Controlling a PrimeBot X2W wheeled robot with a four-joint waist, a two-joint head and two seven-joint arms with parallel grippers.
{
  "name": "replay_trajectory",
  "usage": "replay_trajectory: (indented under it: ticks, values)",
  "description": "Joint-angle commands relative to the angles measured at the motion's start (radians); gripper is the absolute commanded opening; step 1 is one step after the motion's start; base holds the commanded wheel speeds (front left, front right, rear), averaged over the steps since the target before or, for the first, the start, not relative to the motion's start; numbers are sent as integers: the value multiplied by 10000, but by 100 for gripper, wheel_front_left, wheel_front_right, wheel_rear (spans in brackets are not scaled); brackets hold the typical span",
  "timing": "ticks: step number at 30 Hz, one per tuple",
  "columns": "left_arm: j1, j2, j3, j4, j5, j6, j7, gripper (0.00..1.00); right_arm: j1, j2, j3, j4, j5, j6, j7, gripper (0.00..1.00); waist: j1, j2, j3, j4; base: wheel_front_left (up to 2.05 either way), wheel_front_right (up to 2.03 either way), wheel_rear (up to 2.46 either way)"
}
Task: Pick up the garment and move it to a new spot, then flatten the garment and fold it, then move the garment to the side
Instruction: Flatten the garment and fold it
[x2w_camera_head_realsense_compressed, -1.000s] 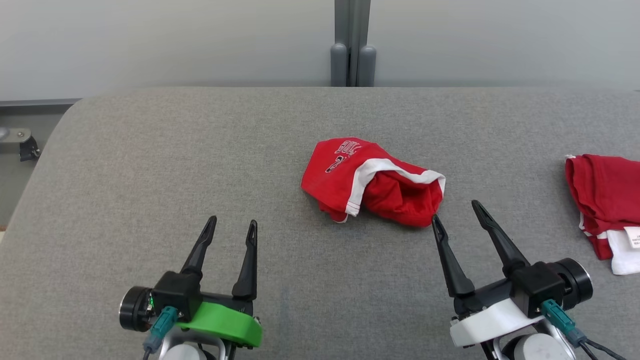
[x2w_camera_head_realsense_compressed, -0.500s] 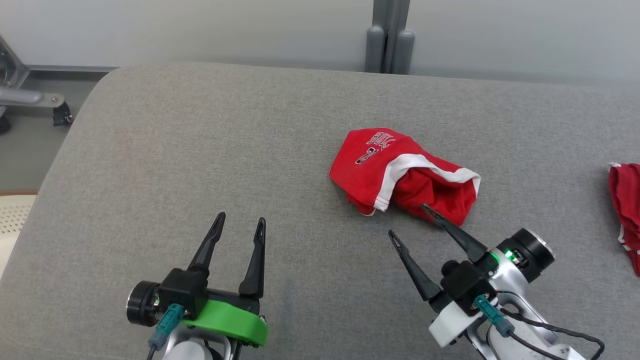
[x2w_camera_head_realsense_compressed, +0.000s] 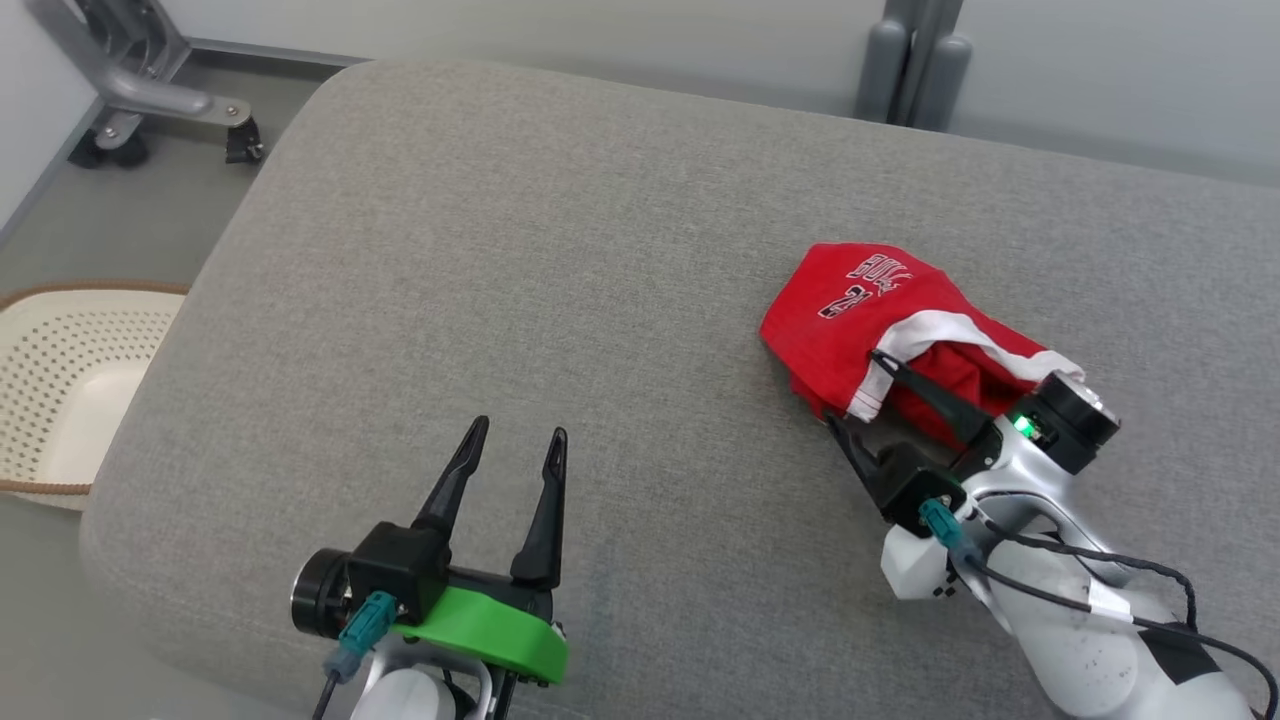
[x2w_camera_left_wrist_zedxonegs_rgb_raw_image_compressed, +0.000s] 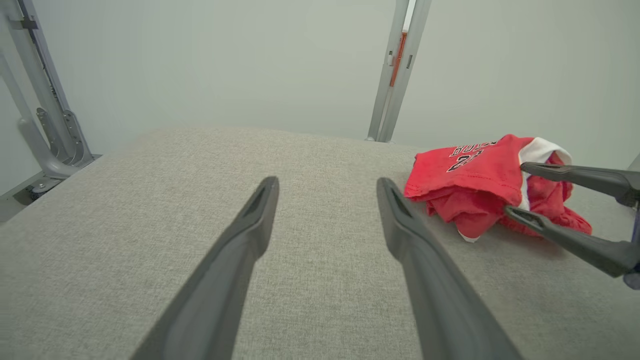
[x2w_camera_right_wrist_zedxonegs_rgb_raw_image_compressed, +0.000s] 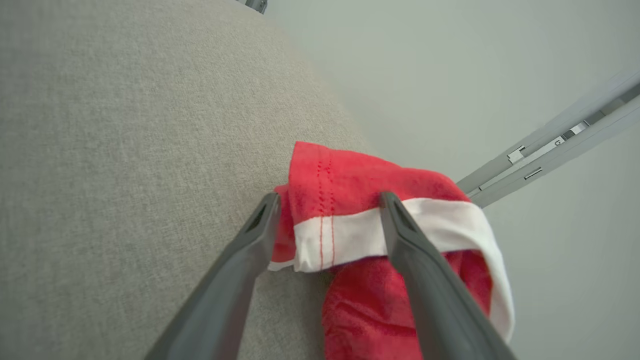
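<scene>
On the grey cloth table (x2w_camera_head_realsense_compressed: 500, 250), the red-and-white jersey (x2w_camera_head_realsense_compressed: 850, 310) looks limp and light; its white hem (x2w_camera_right_wrist_zedxonegs_rgb_raw_image_compressed: 350, 235) sits between the right gripper's (x2w_camera_head_realsense_compressed: 852, 388) 2 spread fingers (x2w_camera_right_wrist_zedxonegs_rgb_raw_image_compressed: 240, 280).

Bright, even light; sharp, shadowless.
</scene>
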Motion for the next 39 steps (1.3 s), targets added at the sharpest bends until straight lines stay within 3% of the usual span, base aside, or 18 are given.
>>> replay_trajectory:
  ticks: [1,6,7,8,15,22,27,33,39]
  values:
    - [-165,-1,-50,-27,-93,59,-29,100,-215,-53,-175,220,-223,-24,8,100,0,-1,278,487,0,0,0]
    - [-273,-3,-265,-19,-258,145,-31,100,-563,164,-917,745,-990,-23,7,100,0,-1,429,786,0,0,0]
    - [-279,-3,-312,-8,-296,158,-30,100,-558,220,-1019,904,-1025,-23,7,57,0,-1,432,824,0,0,0]
    - [-279,-3,-365,1,-334,177,-30,100,-594,318,-1097,1010,-1091,-23,7,0,0,-1,428,859,0,0,0]
    - [-150,-2,-541,127,-407,270,-30,100,-847,997,-935,912,-383,-23,7,0,0,-1,186,863,0,0,0]
    - [-4,-1,-568,332,-319,201,-30,100,-2260,1544,-60,276,1879,-23,5,0,0,-1,-342,672,0,0,0]
    - [155,0,-524,432,-272,180,-30,100,-3475,1581,-178,-487,3988,-23,5,0,0,-1,-661,545,0,0,0]
    - [293,0,-328,392,-209,153,-30,100,-3687,1574,-2158,-827,5353,-23,184,0,0,-1,-729,170,0,0,0]
    - [331,0,-226,288,-313,200,-30,100,-1662,1565,-5569,-209,6024,-23,882,0,0,-1,-600,-270,0,0,0]
